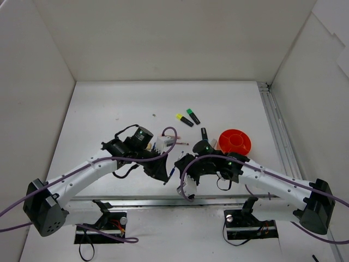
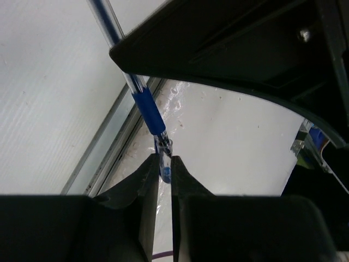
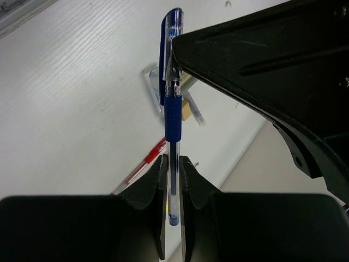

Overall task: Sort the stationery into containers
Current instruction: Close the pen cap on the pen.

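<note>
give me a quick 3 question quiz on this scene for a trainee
1. True or false: the yellow-capped highlighter and the green-capped highlighter lie inside the orange-red pot.
2. What do the left fingers clamp? A) a red pen B) the blue pen C) an eraser
3. Fill in: the right fingers are ___ on that same pen.

Key: 1 false, both lie on the table, apart from the pot. 2 B. 3 shut.
</note>
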You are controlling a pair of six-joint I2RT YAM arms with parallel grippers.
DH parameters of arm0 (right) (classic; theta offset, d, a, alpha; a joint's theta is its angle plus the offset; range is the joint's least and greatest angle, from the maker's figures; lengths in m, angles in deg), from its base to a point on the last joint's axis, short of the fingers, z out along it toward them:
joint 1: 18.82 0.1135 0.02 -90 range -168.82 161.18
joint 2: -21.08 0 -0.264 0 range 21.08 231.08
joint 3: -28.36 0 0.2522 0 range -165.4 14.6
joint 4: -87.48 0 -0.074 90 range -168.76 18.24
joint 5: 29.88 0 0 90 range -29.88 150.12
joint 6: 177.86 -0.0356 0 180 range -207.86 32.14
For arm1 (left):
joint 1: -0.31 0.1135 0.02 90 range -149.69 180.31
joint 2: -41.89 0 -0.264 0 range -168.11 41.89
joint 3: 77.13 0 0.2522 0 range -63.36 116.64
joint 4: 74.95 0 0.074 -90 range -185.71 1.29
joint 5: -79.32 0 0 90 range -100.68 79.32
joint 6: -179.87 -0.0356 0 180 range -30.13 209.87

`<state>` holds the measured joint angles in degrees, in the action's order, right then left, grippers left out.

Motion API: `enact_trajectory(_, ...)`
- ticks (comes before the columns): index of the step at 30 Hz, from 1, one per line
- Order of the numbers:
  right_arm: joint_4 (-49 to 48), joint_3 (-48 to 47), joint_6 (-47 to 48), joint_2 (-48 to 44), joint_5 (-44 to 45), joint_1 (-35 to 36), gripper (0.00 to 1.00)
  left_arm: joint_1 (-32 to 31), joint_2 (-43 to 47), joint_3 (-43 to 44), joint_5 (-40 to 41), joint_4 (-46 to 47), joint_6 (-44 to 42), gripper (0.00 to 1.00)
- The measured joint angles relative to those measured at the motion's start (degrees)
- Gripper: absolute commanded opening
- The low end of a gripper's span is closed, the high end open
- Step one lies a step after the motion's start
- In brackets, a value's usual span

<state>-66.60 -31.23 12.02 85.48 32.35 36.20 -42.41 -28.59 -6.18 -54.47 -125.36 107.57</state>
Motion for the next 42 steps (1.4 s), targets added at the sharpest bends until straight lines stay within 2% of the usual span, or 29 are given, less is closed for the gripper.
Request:
enact_trajectory(8,-1.2,-0.5,-7.9,-0.5,2.3,0.6,0.0,0.0,3.4,-1.0,5.1,3.1,4.4,0.0)
enact_trajectory(22,0.8,-2.0,-18.7,-1.6,3.7,0.5,0.0,0.0,4.8,-2.7,5.7,7.7,6.0,0.0)
enact_trajectory(27,1.6,-2.6,-21.2,-1.6,4.0,0.5,0.0,0.0,4.8,-2.7,6.3,7.8,6.0,0.09)
enact_trajectory(30,1.9,-2.7,-22.6,-1.6,4.0,0.5,0.0,0.0,4.8,-2.7,6.5,7.8,5.9,0.0)
enact_trajectory(42,4.3,-6.9,-29.7,-0.3,5.5,0.5,0.0,0.0,4.8,-2.8,6.8,9.4,5.7,0.0)
